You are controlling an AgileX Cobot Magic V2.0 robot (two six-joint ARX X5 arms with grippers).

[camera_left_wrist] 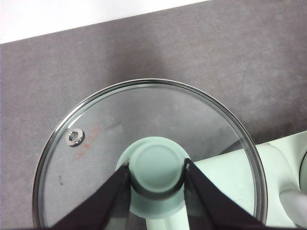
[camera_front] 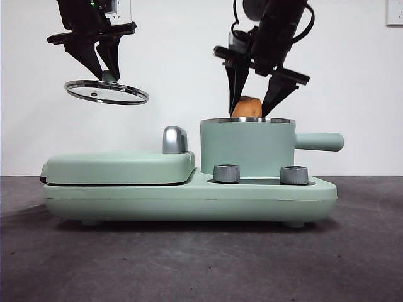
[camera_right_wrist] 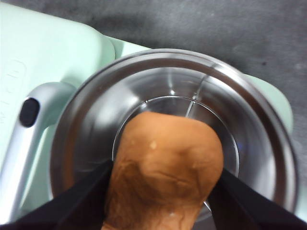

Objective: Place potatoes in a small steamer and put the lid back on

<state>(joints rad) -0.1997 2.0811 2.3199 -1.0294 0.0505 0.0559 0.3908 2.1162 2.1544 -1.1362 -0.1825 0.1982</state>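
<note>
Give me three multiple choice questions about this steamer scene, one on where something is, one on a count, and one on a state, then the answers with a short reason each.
1. Where is the lid?
A. On the steamer
B. Held in the air above the griddle cover
C. Flat on the table

2. How many round steel knobs show on the front of the appliance base?
A. One
B. Two
C. Four

3. What state is the potato in?
A. Gripped by the right gripper at the steamer's mouth
B. Lying loose on the table
C. Under the closed lid

Answers:
1 B: the left gripper clamps the lid's knob, over the griddle cover.
2 B: two knobs sit below the steamer.
3 A: the right gripper has its jaws on both sides of the potato, whose top shows above the rim.
</note>
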